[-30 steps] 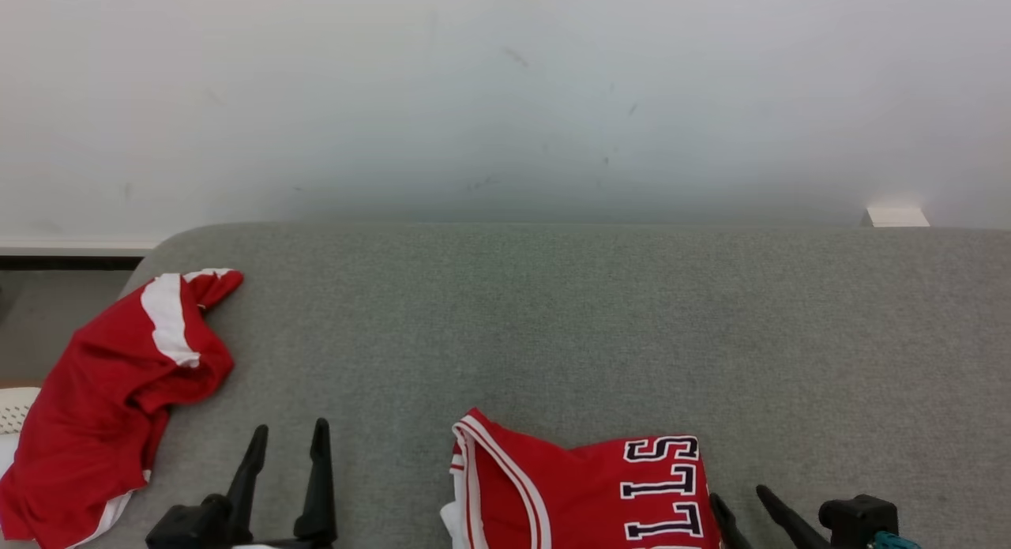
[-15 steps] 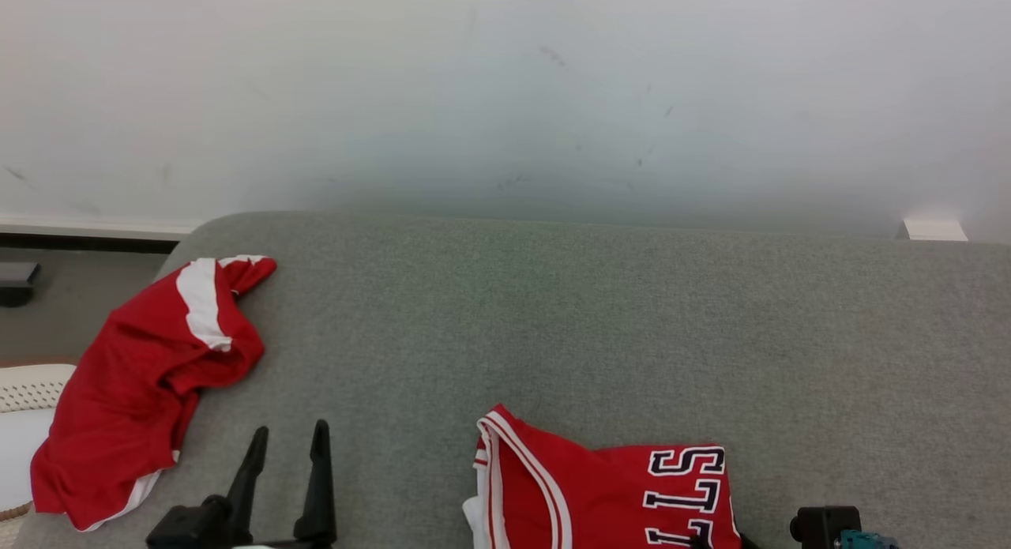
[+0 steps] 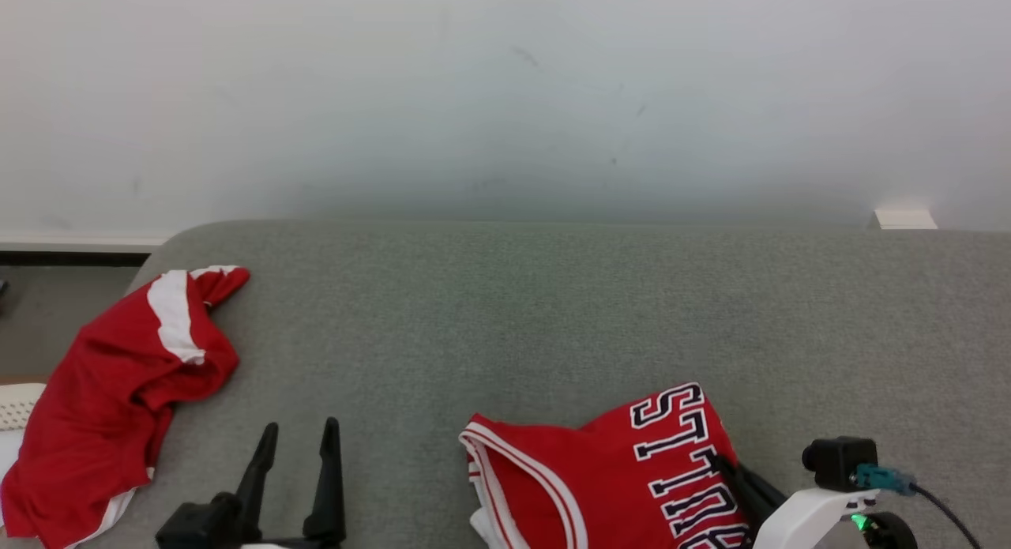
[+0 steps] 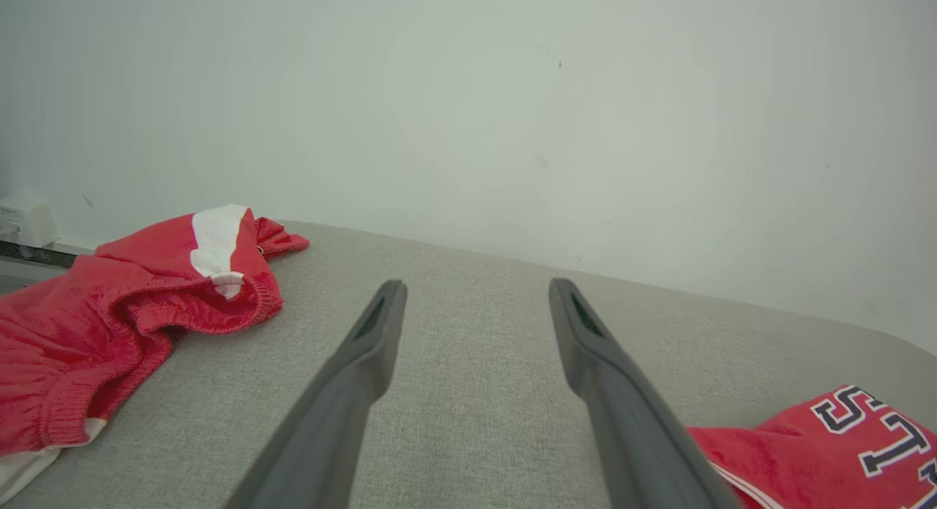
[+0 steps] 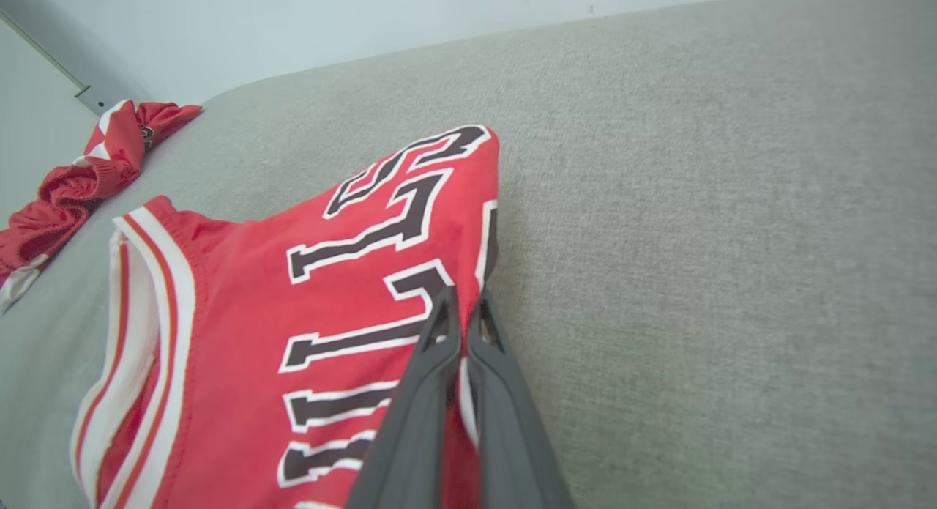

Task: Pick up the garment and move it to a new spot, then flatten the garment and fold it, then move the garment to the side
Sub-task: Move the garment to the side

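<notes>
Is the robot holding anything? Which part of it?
The right gripper pinches the red jersey by its edge beside the letters. The left gripper is open, holding nothing.

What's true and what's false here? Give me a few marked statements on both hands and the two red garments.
1. The right hand is shut on the edge of the lettered jersey. True.
2. The left hand is shut on the plain red garment. False: its fingers stand open with nothing between them, apart from that garment.
3. The plain red garment lies crumpled at the left end of the grey surface. True.
4. The two garments overlap. False: they lie apart, with bare grey surface between them.
</notes>
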### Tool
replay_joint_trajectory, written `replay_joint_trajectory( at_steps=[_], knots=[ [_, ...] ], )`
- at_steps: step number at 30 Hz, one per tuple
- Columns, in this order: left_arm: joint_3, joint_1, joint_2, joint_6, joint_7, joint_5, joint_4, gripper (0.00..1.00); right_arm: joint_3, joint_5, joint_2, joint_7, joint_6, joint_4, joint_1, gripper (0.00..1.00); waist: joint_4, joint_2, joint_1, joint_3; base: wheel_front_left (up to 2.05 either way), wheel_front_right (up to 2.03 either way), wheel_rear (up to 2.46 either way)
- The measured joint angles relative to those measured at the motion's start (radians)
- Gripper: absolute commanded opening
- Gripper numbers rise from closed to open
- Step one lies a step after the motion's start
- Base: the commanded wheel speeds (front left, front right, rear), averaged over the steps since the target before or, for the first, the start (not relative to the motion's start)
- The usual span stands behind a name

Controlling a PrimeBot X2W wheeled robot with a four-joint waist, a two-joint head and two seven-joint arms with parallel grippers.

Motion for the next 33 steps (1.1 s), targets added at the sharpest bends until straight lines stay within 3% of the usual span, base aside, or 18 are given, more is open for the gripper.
replay_joint_trajectory(
  at_steps=[7,14,27,33],
  knots=[
    [-0.049,-0.046,0.000,-0.011,0.000,-0.001,-0.014,1.00,-0.020,0.000,-0.071,-0.004,0.000,-0.021,-0.085,0.00,-0.063,0.0000,0.0000,0.003,0.00,0.00,0.00],
    [-0.116,-0.087,0.000,-0.021,0.000,0.000,-0.005,1.00,-0.076,0.011,-0.102,-0.036,0.000,-0.011,-0.147,0.00,-0.159,0.0000,0.0000,0.011,0.00,0.00,0.00],
    [-0.215,-0.140,0.000,-0.020,0.000,0.000,0.024,1.00,-0.129,0.030,-0.127,-0.084,0.000,0.002,-0.171,0.00,-0.369,0.0000,0.0000,0.053,0.00,0.00,0.00],
    [-0.252,-0.172,-0.001,-0.018,0.000,0.000,0.031,1.00,-0.132,0.052,-0.127,-0.107,0.000,0.003,-0.196,0.00,-0.407,0.0001,0.0000,0.101,0.00,0.00,0.00]
  ],
)
